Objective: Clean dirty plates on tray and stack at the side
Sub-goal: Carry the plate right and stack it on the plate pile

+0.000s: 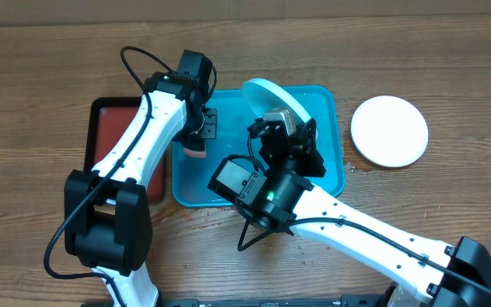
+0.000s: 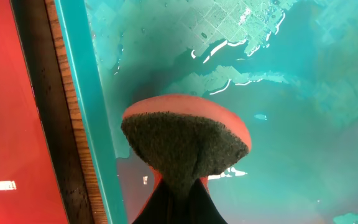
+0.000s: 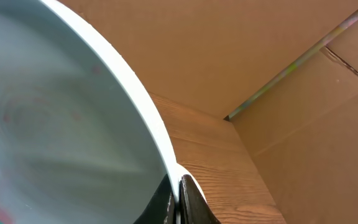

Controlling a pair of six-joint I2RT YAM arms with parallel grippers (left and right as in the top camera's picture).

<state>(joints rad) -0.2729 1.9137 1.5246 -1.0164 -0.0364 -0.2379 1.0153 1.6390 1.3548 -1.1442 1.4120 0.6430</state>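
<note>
Looks like a robot lab or test room, more than a home. Told by the left robot arm [image 1: 135,149] and the right robot arm [image 1: 356,230] (white, with black cables showing), both reaching over the turquoise tray [image 1: 326,102] from its near side. All set on a plain wooden table [image 1: 41,60]. Behind the tray, brown cardboard [image 3: 278,56] standing up like a wall. Left of the tray, a dark red tray [image 1: 113,119]; right of it, a white plate [image 1: 389,130] on bare wood.
</note>
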